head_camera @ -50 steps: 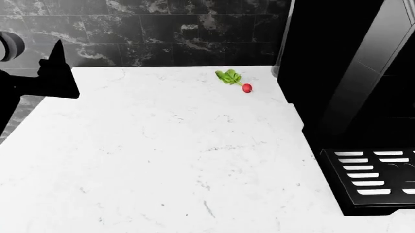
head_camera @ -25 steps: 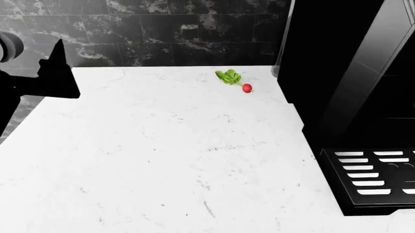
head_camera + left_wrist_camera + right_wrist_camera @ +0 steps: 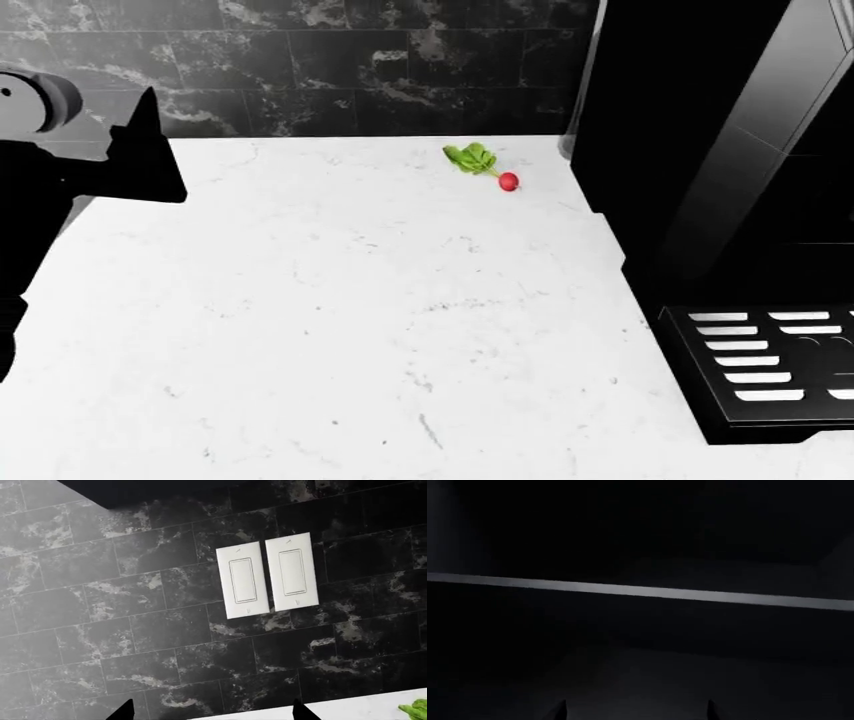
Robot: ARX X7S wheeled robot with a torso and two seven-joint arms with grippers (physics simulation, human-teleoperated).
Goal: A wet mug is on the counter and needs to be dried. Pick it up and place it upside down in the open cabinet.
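Observation:
The mug shows in none of the views. The white marble counter (image 3: 347,320) fills the head view, and a corner of it appears in the left wrist view (image 3: 347,709). My left gripper (image 3: 140,150) is a black shape over the counter's far left edge. In its wrist view it (image 3: 210,715) faces the black tiled wall, fingertips wide apart and empty. My right gripper (image 3: 637,712) is open and empty, facing a dark hollow crossed by a pale shelf edge (image 3: 640,592). Whether that hollow is the open cabinet I cannot tell. The right gripper is out of the head view.
A red radish with green leaves (image 3: 483,165) lies at the counter's back. A tall black machine (image 3: 721,150) with a slotted drip tray (image 3: 767,370) stands on the right. Two white wall switches (image 3: 265,575) sit on the black marble tiles, under a dark overhang (image 3: 167,490).
My left arm has shifted a little to the right in the head view, over the counter's left edge. The radish and machine have not moved.

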